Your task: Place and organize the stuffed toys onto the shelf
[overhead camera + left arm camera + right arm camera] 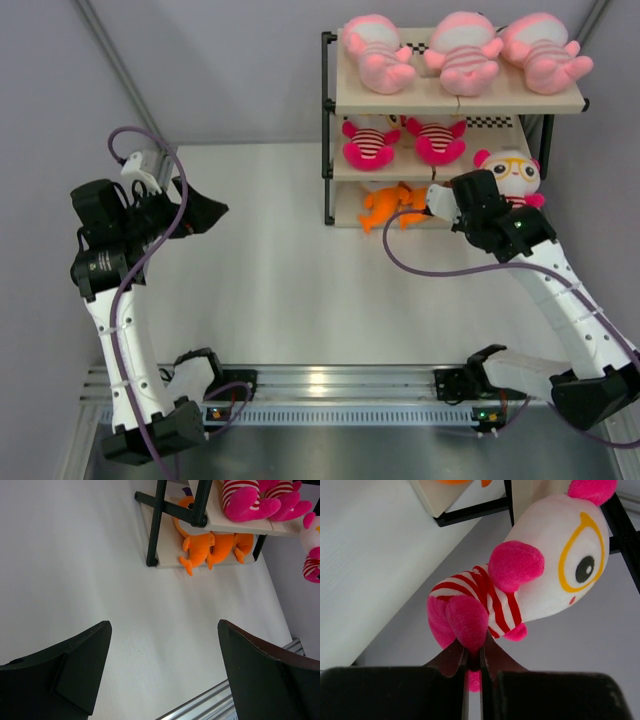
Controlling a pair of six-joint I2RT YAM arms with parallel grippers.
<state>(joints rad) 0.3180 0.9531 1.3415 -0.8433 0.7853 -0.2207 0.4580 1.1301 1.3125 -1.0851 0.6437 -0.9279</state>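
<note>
Hot-pink plush with a white face and a yellow-ringed eye, the held toy [520,590] is pinched by one pink limb between the fingers of the right gripper [472,657], which is clamped tight on it. Its body and head project beyond the fingertips, with the red-striped belly turned toward the wrist camera.

In the top view the held toy [510,172] is just beside the right end of the shelf [460,103], near the middle tier, with the right gripper [478,205] directly below it.

- Top tier: three pale pink toys [465,50] in a row.
- Middle tier: two hot-pink toys [370,145] side by side.
- Bottom tier: orange toys [200,550] grouped at the front.

The left gripper [162,625] stands with its jaws spread wide and nothing between them. It is above the white table [280,270], well apart from the shelf.
</note>
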